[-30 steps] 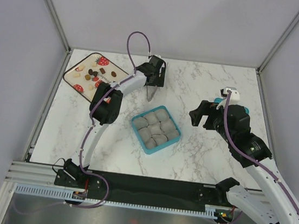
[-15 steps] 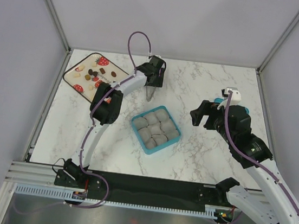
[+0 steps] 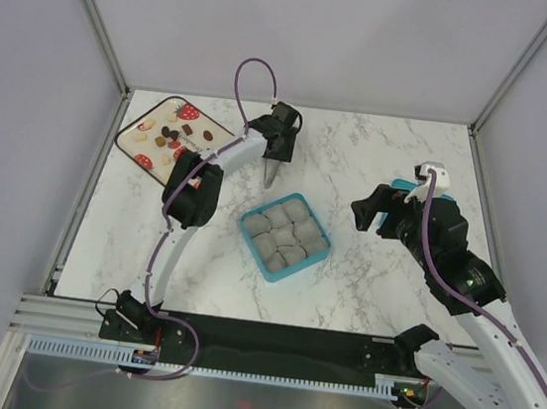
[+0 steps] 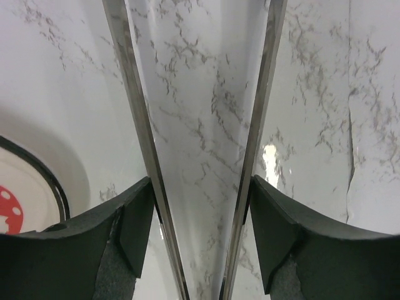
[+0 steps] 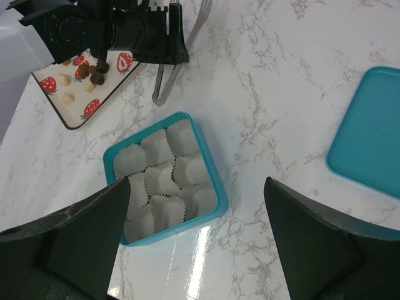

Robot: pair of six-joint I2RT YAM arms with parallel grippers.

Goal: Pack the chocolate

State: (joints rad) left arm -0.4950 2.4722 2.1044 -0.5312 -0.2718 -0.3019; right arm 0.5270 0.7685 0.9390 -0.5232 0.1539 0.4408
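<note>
The chocolate (image 3: 166, 136) is several small dark brown, light brown and cream pieces on a strawberry-print tray (image 3: 142, 113) at the far left; it also shows in the right wrist view (image 5: 94, 67). My left gripper (image 3: 280, 137) is part open around metal tongs (image 3: 271, 171), their joined end on the marble between the tray and the box. In the left wrist view the tongs' two arms (image 4: 141, 125) run between my jaws (image 4: 200, 187). The teal box (image 3: 318, 256) holds several grey paper cups (image 5: 164, 181), with no pieces in them. My right gripper (image 3: 376, 213) is open and empty, right of the box (image 5: 197, 185).
A teal lid (image 5: 370, 141) lies flat on the marble at the right, partly under my right arm (image 3: 401, 189). The tray's dark rim (image 4: 45, 178) shows at the left of the left wrist view. Grey walls close in the table on three sides.
My right arm has shifted slightly to the right. The tongs' joined end has swung a little to the left. Nothing was picked up or let go.
</note>
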